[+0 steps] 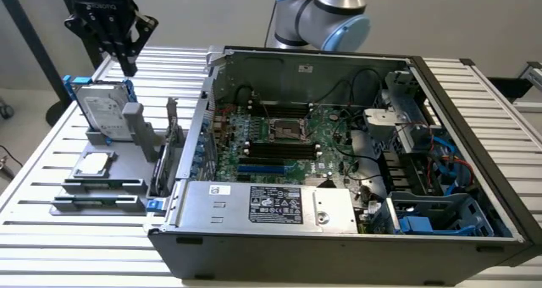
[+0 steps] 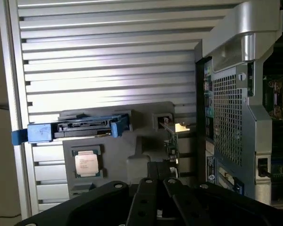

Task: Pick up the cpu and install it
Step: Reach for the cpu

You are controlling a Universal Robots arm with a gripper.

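Jaws: together, gripping nothing, hanging above the grey holder.
Cpu (image 1: 93,164): flat in the grey holder (image 1: 125,174) (metal top up), just beside the upright hard drive.
Around: a card (image 1: 172,136) stands on edge between the holder and the open computer case (image 1: 339,250).

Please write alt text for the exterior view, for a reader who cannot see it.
A robot gripper, fingers shut and empty, hangs near a grey holder at the exterior view's left, where the cpu lies flat in front of an upright hard drive. Beside it on the slatted table stands an open computer case, its motherboard exposed.
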